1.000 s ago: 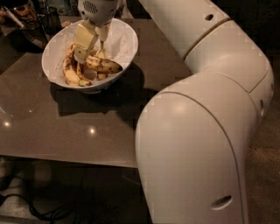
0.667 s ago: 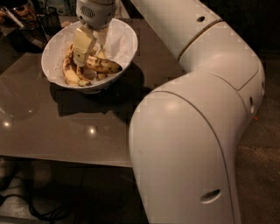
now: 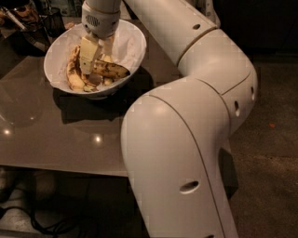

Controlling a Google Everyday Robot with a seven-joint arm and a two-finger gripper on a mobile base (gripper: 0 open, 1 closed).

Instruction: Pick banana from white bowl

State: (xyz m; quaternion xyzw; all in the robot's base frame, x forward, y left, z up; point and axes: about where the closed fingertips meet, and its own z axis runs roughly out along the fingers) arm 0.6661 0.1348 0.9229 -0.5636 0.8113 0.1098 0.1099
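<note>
The white bowl [image 3: 132,44] stands on the dark table at the upper left. Inside it lie a few bananas. The banana [image 3: 113,70], yellow with small dark spots, lies across the middle with its tip pointing right. My gripper [image 3: 94,62] reaches down into the bowl from above, and its cream fingers [image 3: 87,52] are open over the left part of the banana. A banana with brown streaks [image 3: 72,74] curves along the bowl's left side. A stubby banana end [image 3: 88,87] shows below the gripper. The banana's left end is hidden by the fingers.
The glossy brown table [image 3: 56,135] runs to a front edge near the bottom left. My large white arm [image 3: 186,139] fills the right half of the view. Dark objects [image 3: 23,14] stand behind the bowl at the far left. Cables lie on the floor below.
The gripper stays down in the bowl at the same banana. The arm's elbow and upper link have shifted a little to the left.
</note>
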